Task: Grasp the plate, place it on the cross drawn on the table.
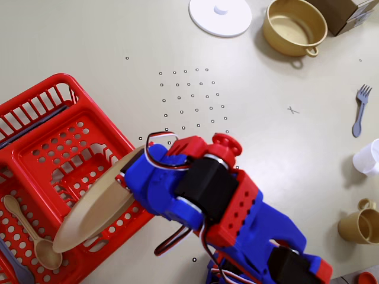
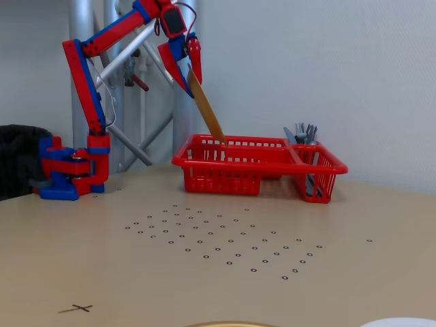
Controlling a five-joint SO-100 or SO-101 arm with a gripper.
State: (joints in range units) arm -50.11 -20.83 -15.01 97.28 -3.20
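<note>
Gripper (image 2: pixel 191 71) clamped on the top edge of the tan plate (image 2: pixel 206 107), fingers closed onto its rim; in the overhead view the gripper (image 1: pixel 131 177) meets the plate (image 1: pixel 98 208) at its right edge. Plate hangs tilted, edge-on in the fixed view, its lower end down at the rim of the red dish rack (image 2: pixel 255 163), over the rack's main compartment. Overhead view: plate covers part of the red dish rack (image 1: pixel 41 118) at the desk's left edge; whether it touches the rack, can't tell. Tan spoon (image 1: pixel 29 231) lies in the rack just left of the plate. Grey cutlery (image 2: pixel 303 134) stands in the rack's end compartment.

Cross mark (image 1: pixel 292 110) sits on bare desk toward the right, well apart from the plate; in the fixed view the cross mark (image 2: pixel 80 308) is near the front edge. Dot grid (image 1: pixel 192 97) mid-desk. Far edge: white lid (image 1: pixel 220 16), tan pot (image 1: pixel 295 27), cardboard box (image 1: pixel 349 15). Right edge: grey fork (image 1: pixel 360 108), white cup (image 1: pixel 369 157), tan mug (image 1: pixel 361 225).
</note>
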